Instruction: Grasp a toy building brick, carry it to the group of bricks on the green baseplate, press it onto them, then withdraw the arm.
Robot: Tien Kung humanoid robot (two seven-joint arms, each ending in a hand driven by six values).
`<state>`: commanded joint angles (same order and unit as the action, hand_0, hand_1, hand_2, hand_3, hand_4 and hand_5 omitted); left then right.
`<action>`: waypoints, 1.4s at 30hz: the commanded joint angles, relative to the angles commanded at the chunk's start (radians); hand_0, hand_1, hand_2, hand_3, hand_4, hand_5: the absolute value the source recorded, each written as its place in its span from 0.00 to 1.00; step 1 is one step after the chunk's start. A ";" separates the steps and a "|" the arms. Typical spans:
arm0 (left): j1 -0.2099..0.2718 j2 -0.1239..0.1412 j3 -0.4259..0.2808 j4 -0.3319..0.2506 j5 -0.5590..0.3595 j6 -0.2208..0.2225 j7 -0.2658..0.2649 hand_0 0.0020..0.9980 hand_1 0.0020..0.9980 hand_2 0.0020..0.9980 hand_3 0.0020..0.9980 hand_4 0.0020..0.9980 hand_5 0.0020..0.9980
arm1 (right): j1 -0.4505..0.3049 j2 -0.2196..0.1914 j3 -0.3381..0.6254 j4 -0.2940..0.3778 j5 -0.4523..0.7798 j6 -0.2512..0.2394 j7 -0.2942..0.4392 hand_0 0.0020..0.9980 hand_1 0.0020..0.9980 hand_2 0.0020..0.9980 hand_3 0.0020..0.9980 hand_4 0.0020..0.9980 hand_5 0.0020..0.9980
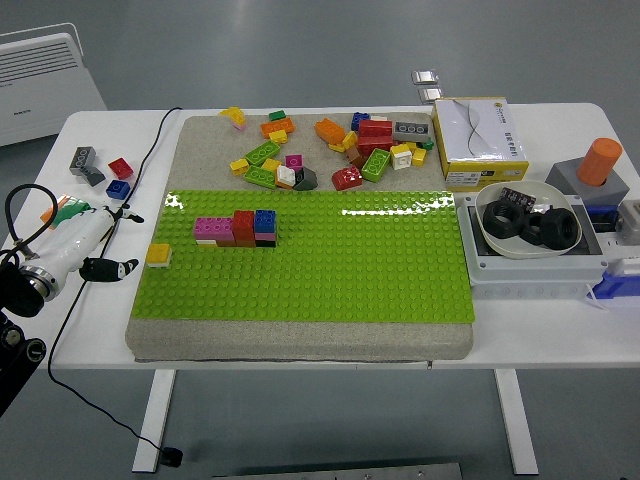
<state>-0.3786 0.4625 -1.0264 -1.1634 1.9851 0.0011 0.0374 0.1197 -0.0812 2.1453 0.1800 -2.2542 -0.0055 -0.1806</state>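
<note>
**Left hand off the baseplate, yellow brick at its edge**

Watching from my station, I take the green baseplate [330,265] as my landmark. My left hand [95,240] sits on the white table [300,345] just off the baseplate's left edge, white forearm angled in from the lower left, dark fingers [112,267] pointing toward the plate. Those fingers look relaxed and slightly spread, with nothing between them.

A yellow brick [158,254] rests right at the baseplate's left edge, just beside the fingertips but apart from them; I cannot tell whether it is seated on the studs or only lying there.

On the plate's upper-left area stands the group of bricks [237,228]: magenta at the left, red in the middle, blue over pink and black at the right. The yellow brick lies to the left of that group and a little nearer to me, with open studs between.

Beyond the baseplate's far edge, a scatter of loose bricks [330,150] covers the grey mat. Off its right edge stands a grey box holding a white bowl [525,225].
</note>
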 joint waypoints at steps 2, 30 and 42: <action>-0.026 0.003 0.041 0.010 -0.008 -0.006 0.003 0.98 0.97 0.96 0.77 0.67 0.00 | 0.002 0.000 0.006 0.000 -0.010 0.000 -0.001 0.52 0.62 0.60 0.78 0.84 1.00; -0.119 0.016 0.141 0.080 -0.206 -0.118 0.048 0.97 0.96 0.96 0.77 0.69 0.00 | 0.014 -0.008 0.045 0.000 -0.015 0.001 0.006 0.52 0.62 0.57 0.78 0.85 1.00; -0.140 0.005 0.156 0.121 -0.250 -0.130 0.046 0.97 0.96 0.95 0.74 0.68 0.00 | 0.018 -0.008 0.064 0.000 -0.015 0.003 0.011 0.52 0.62 0.57 0.78 0.84 0.99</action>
<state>-0.5185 0.4677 -0.8702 -1.0423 1.7350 -0.1286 0.0830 0.1381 -0.0889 2.2096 0.1800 -2.2689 -0.0023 -0.1692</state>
